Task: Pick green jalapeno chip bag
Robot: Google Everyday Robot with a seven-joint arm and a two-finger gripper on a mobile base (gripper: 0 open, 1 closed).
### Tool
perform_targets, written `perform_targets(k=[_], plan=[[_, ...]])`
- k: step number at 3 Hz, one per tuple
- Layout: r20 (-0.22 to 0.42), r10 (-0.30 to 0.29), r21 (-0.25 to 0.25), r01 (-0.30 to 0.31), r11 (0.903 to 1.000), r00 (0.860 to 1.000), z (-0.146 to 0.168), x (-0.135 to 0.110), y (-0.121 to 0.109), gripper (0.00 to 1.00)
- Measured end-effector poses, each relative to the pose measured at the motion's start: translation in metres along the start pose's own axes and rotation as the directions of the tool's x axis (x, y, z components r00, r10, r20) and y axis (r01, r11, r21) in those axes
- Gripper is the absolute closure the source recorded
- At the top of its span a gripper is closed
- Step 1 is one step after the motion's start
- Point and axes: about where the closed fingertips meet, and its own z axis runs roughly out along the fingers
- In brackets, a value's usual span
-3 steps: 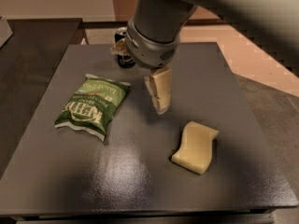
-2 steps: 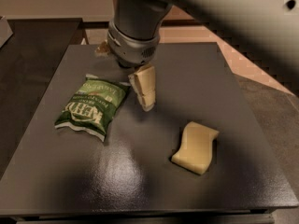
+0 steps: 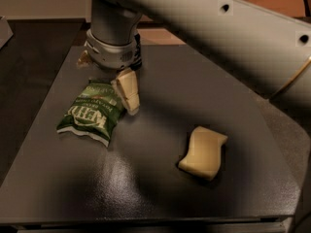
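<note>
The green jalapeno chip bag [image 3: 92, 111] lies flat on the left part of the dark table [image 3: 160, 193], its white lettering facing up. My gripper [image 3: 112, 84] hangs from the big grey wrist right over the bag's far right corner. It is open. One cream finger [image 3: 128, 93] points down beside the bag's right edge, still some centimetres above it. The other finger shows only as a beige bit at the wrist's left side. Nothing is held.
A pale yellow sponge block [image 3: 204, 152] lies on the right half of the table. My arm crosses the upper right of the view. The table's left edge is near the bag. A darker surface lies to the left.
The gripper has moved left, from the middle of the table to the bag's far right corner. The bag and the sponge have not moved.
</note>
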Motion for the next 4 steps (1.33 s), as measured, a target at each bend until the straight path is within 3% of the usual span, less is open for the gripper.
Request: perform_targets(k=[2, 3, 4], plan=[[0.019, -0.079, -0.081, 0.081, 0.9934, 0.997, 0.036, -0.009, -0.014, 0.0], [-0.008, -0.104, -0.14, 0.102, 0.9848, 0.995, 0.054, -0.009, -0.016, 0.0], [-0.053, -0.118, -0.194, 0.106, 0.9753, 0.992, 0.067, -0.004, -0.018, 0.18]])
